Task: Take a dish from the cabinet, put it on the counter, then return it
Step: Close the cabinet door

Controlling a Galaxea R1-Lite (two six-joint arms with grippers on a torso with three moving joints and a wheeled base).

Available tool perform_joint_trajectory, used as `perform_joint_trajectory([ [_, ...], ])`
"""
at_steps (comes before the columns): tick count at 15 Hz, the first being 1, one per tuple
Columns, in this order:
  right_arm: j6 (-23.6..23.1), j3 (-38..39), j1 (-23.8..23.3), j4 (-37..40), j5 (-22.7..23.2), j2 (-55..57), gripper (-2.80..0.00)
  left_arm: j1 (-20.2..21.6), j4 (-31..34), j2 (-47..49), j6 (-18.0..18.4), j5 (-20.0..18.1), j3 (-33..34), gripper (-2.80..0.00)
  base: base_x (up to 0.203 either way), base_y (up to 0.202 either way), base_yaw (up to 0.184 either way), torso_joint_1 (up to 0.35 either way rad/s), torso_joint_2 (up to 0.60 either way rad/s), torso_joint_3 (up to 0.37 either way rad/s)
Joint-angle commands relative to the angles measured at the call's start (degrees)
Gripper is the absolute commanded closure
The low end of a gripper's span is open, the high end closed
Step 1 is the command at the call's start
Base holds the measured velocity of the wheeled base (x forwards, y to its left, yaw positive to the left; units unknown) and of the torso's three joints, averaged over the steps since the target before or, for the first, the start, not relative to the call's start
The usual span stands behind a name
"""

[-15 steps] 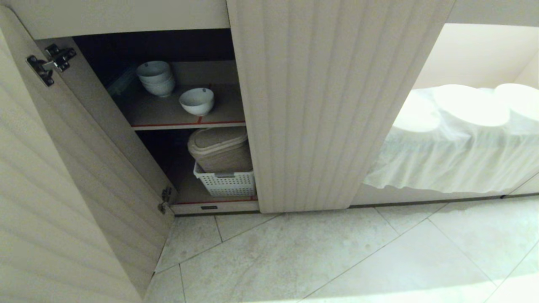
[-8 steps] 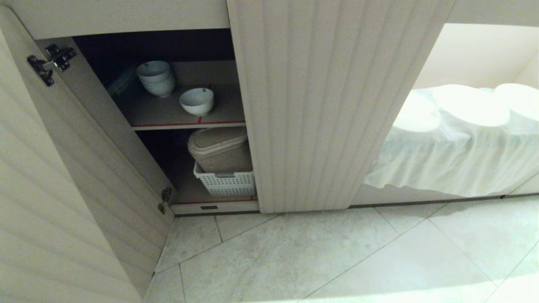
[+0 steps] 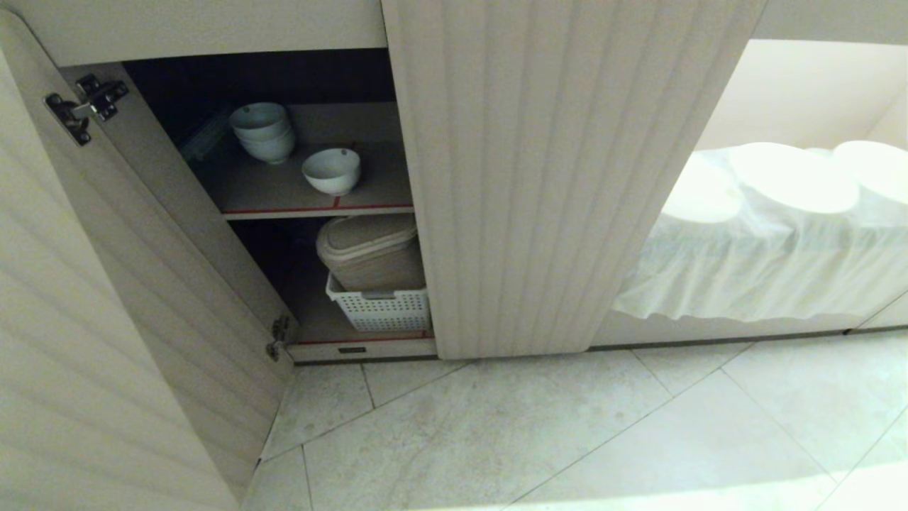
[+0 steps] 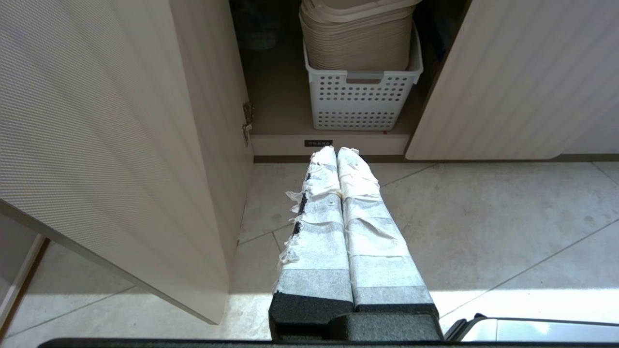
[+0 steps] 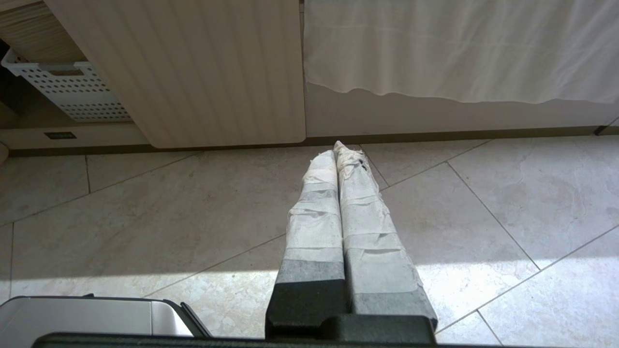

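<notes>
Showing pale beige, vertically ribbed doors (image 3: 539, 177) on the cabinet (image 3: 213, 28), dark inside. Carrying a red strip along the brown shelf (image 3: 284, 191). Gleaming plain white: bowl (image 3: 331, 171) and stack (image 3: 263, 132). Showing white with a dotted hole pattern: basket (image 4: 360, 99). Showing tan: bin (image 3: 369, 252). Lying pale grey, mottled: floor tiles (image 3: 567, 426). Hanging white: cloth (image 3: 766, 262).

Left gripper (image 4: 337, 151): two long tapering fingers (image 4: 316, 227), wrapped in bands of white tape, frayed along the outer edge; black blocks at the finger roots. Right gripper (image 5: 339, 151): same build, white and grey tape bands, crumpled at the tips, black base. A silver-grey, dark-rimmed body panel (image 5: 87, 316) shows beside each base.
</notes>
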Motion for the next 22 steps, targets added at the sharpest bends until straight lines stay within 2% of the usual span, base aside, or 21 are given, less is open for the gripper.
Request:
perform_joint_trajectory([
  [1,-0.02,0.0,0.06,0.0,0.01,0.0,0.0,0.04,-0.02,0.0,-0.02,0.0,0.0,0.0,0.0,0.0,0.0,0.0,0.0,0.0],
  [22,-0.02,0.0,-0.02,0.0,0.01,0.0,0.0,0.04,-0.02,0.0,-0.02,0.09,0.0,0.0,0.0,0.0,0.0,0.0,0.0,0.0],
])
